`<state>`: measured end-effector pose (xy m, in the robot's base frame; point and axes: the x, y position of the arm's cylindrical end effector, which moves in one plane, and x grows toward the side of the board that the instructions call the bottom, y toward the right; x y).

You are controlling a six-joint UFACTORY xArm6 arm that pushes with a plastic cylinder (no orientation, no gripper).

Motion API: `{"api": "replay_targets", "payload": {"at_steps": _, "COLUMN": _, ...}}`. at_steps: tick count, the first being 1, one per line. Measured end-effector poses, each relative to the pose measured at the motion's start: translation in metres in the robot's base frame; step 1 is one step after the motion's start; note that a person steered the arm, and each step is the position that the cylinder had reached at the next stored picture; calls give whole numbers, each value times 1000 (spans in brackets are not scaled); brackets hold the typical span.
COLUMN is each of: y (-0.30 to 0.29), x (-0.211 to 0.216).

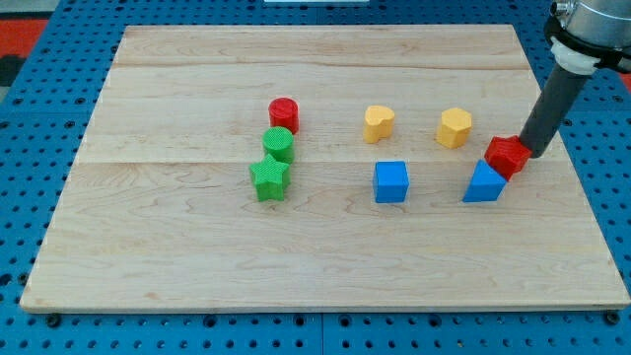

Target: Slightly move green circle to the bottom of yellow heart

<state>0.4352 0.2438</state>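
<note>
The green circle (279,144) stands left of the board's middle, between a red cylinder (284,113) above it and a green star (269,179) below it, touching or nearly touching both. The yellow heart (379,123) lies to the right of the green circle, a little nearer the view's top. My tip (533,151) is at the view's right, far from the green circle, right beside a red block (507,156) of unclear shape.
A yellow hexagon (455,128) lies right of the heart. A blue cube (390,182) sits below the heart. A blue triangle-like block (484,183) touches the red block. The wooden board (315,256) lies on a blue pegboard (30,148).
</note>
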Motion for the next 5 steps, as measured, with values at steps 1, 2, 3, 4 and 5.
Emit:
{"api": "replay_targets", "payload": {"at_steps": 1, "y": 4, "x": 21}}
{"api": "replay_targets", "payload": {"at_steps": 2, "y": 5, "x": 44}}
{"api": "replay_targets", "payload": {"at_steps": 3, "y": -3, "x": 31}}
{"api": "replay_targets", "payload": {"at_steps": 4, "y": -9, "x": 9}}
{"api": "replay_targets", "payload": {"at_steps": 5, "y": -10, "x": 8}}
